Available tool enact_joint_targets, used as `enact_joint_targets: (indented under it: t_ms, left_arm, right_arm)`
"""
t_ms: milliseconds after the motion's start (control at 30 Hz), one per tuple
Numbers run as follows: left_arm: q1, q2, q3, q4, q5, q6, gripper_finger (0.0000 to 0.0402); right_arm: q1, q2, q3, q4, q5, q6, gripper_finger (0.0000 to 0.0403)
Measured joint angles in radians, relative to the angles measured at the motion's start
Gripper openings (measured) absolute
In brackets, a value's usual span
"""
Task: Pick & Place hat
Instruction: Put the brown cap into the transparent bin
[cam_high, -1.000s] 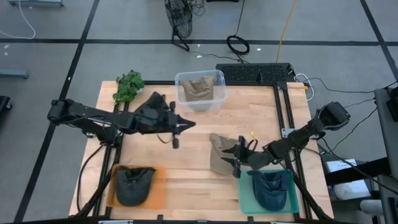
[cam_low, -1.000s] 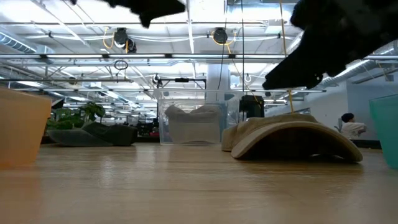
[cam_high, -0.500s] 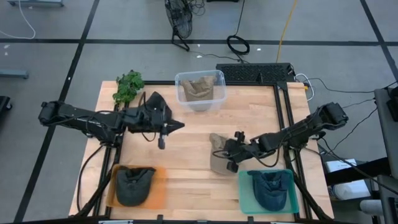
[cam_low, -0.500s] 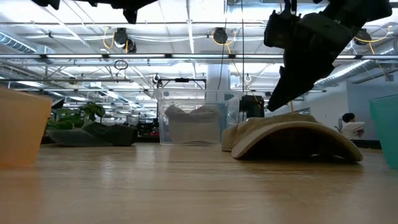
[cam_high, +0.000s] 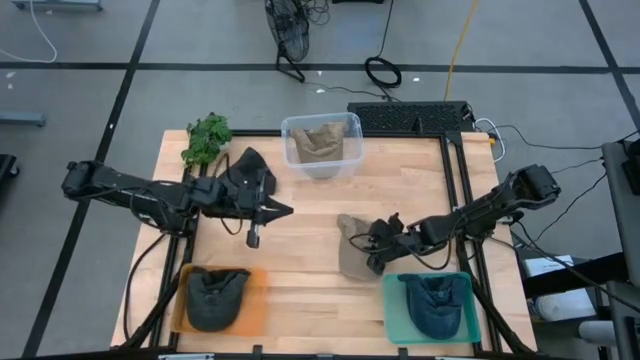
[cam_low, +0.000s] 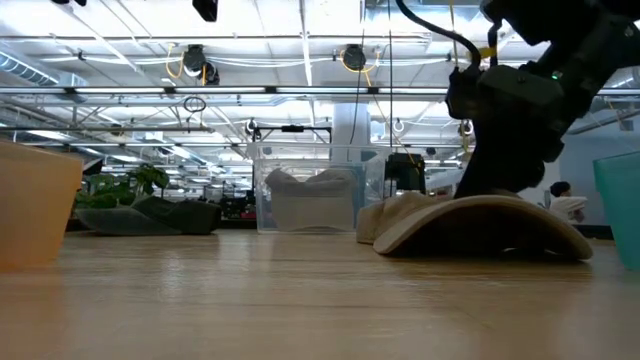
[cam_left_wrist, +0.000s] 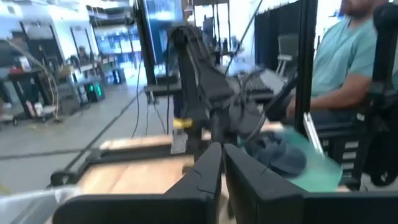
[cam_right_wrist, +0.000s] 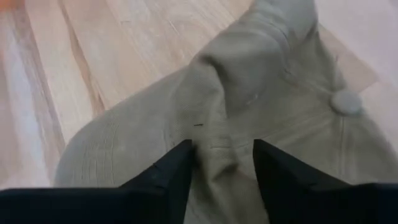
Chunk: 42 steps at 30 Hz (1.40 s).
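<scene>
Khaki ribbed-cloth hat (cam_right_wrist: 249, 118), crown creased, button-topped

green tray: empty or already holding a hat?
Holding one: a dark hat lies inside the green tray; the tan hat is on the table.

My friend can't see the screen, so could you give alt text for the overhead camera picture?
The right gripper presses down on a tan hat lying on the wooden table, just beside a green tray holding a dark hat. The left gripper hangs over the table's middle.
</scene>
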Motion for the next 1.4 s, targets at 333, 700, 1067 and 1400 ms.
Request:
enact_joint_targets:
  t_ms: [333, 700, 1067, 1400]
  left_arm:
    - [-0.012, -0.031, 0.001, -0.011, -0.01, 0.029, 0.0031]
    - [-0.012, -0.03, 0.001, -0.015, -0.011, 0.029, 0.0031]
    - [-0.008, -0.03, 0.001, -0.031, -0.024, 0.041, 0.0031]
    - [-0.008, -0.03, 0.001, -0.064, -0.054, 0.066, 0.0031]
  right_arm:
    - [0.0, 0.001, -0.032, 0.079, -0.029, -0.083, 0.0013]
    - [-0.004, 0.003, -0.034, 0.202, 0.008, -0.291, 0.0061]
    - [-0.002, -0.004, -0.032, 0.723, 0.31, -0.834, 0.0002]
    - [-0.094, -0.005, -0.03, 1.227, 0.363, -1.407, 0.0001]
